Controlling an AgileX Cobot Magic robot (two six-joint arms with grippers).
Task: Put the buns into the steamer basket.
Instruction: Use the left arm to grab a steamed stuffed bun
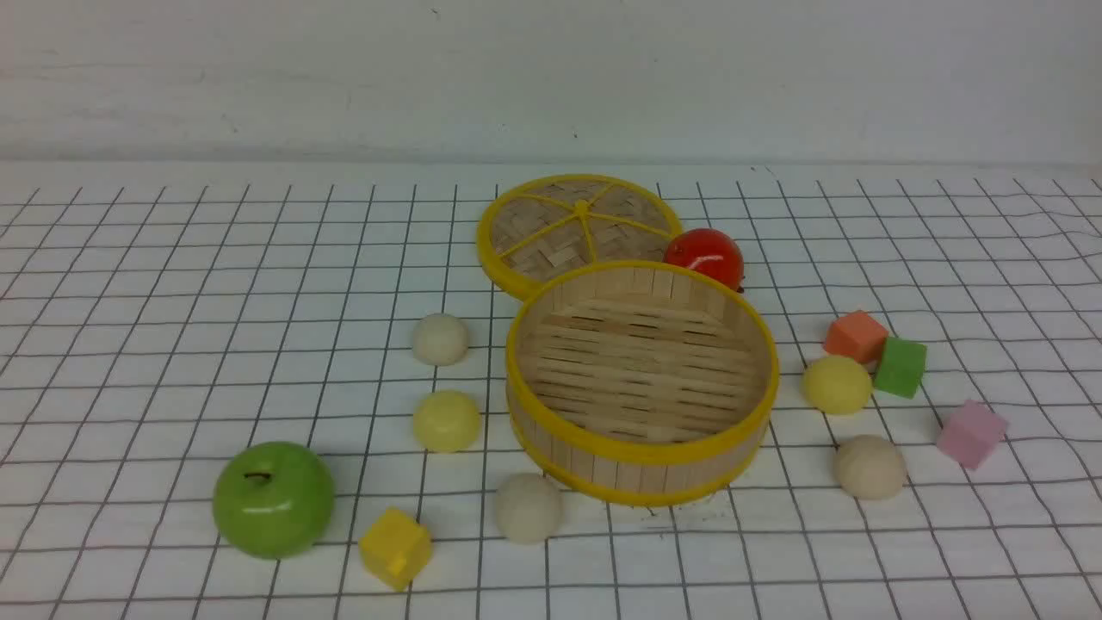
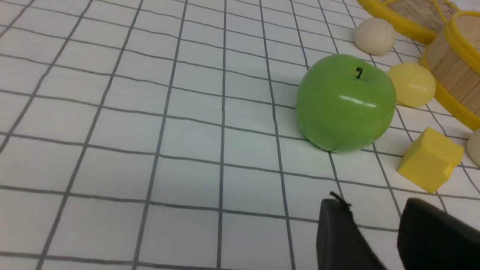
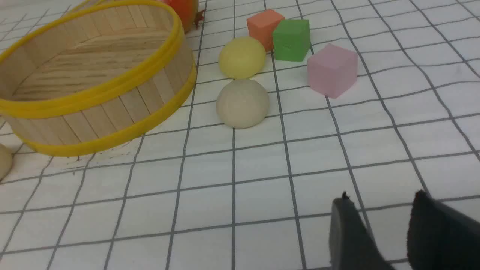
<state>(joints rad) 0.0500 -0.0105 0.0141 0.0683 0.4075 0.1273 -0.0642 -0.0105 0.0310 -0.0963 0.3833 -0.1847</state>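
Observation:
The steamer basket (image 1: 641,456) stands empty mid-table; it also shows in the right wrist view (image 3: 112,112). Three buns lie to its left: cream (image 1: 440,338), pale yellow (image 1: 446,420), cream (image 1: 528,507). Two lie to its right: pale yellow (image 1: 837,384) and cream (image 1: 869,466), seen too in the right wrist view, yellow (image 3: 242,57) and cream (image 3: 242,103). My left gripper (image 2: 371,206) is open and empty, near the green apple (image 2: 345,102). My right gripper (image 3: 380,200) is open and empty, short of the cream bun. Neither gripper shows in the front view.
The flat woven lid (image 1: 578,228) lies behind the basket, with a glossy red toy fruit beside it. A green apple (image 1: 273,498) and a yellow cube (image 1: 395,548) are front left. Orange (image 1: 855,335), green (image 1: 900,367) and pink (image 1: 971,433) cubes lie right.

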